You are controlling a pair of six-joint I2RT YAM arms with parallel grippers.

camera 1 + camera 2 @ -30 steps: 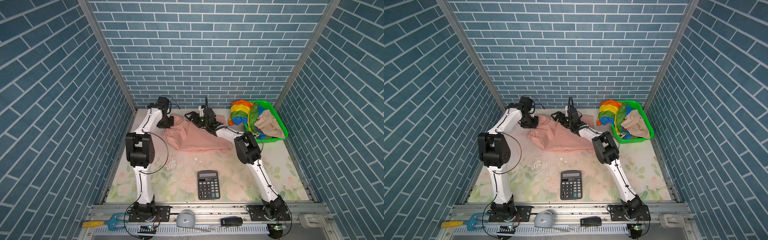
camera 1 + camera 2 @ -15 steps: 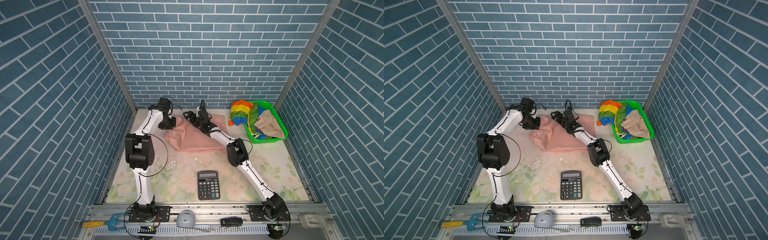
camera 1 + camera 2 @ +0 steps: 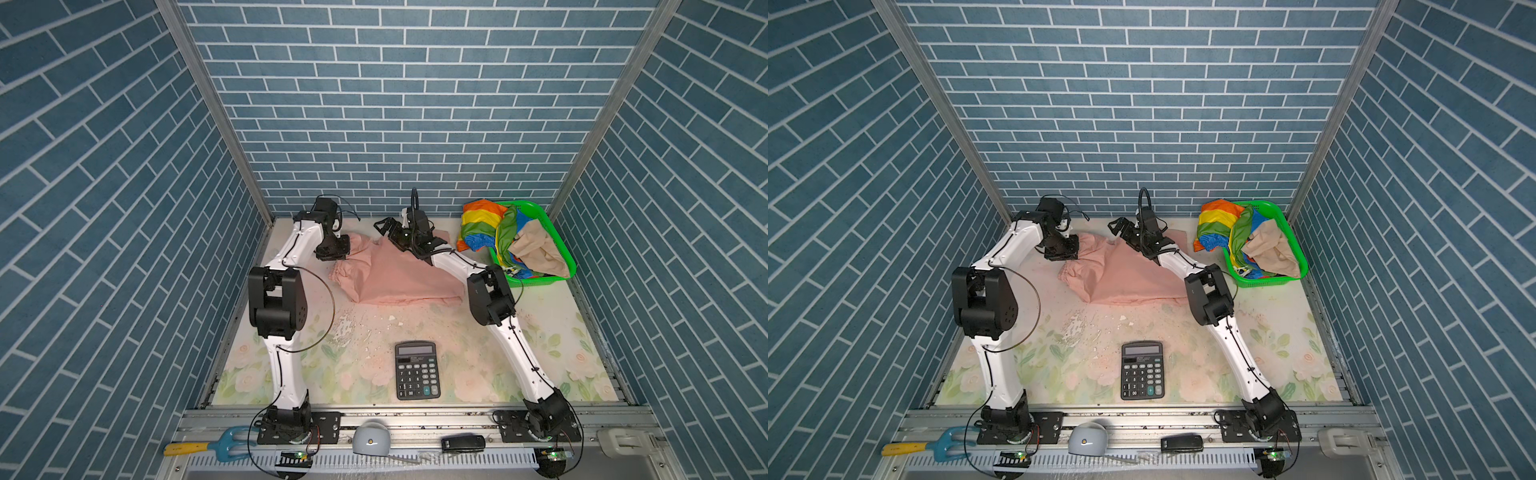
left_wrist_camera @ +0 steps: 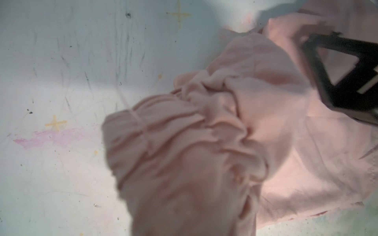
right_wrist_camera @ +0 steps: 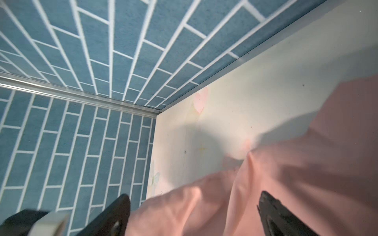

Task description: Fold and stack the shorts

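Shorts to fold: three pairs, none folded yet. Nearest, at six o'clock on the floral table (image 3: 561, 353), a black calculator (image 3: 417, 370), well apart from any cloth; leave alone.

Past centre, toward twelve o'clock, pale pink shorts (image 3: 399, 274), spread loosely and rumpled, gathered waist toward eleven o'clock, the rest trailing toward one o'clock.

At eleven o'clock, left gripper (image 3: 332, 251), clenched and apparently pinching the gathered waist, with cloth bunched right up toward the left wrist camera. At twelve o'clock, right gripper (image 5: 194, 195), released, jaws wide, poised over the far part of the pink cloth, gripping nothing; contact with the cloth not clear.

Farthest, between one and two o'clock in the corner, green mesh basket (image 3: 536, 282), with rainbow-striped shorts (image 3: 478, 226) draped over its rim and beige shorts (image 3: 540, 253) inside.

Judged step: flattening the pink pair before a first fold.
- Hold the left pinch firm on the waist.
- Bring the right jaws down onto one far edge of the cloth, not a wad of layers.
- Close only with cloth well inside the jaws.
- Then draw the two holds apart, eleven o'clock against one o'clock, low over the table, to pull the wrinkles out.
- Stop short of the basket to avoid snagging the rainbow cloth.
- Fold only after flattening.
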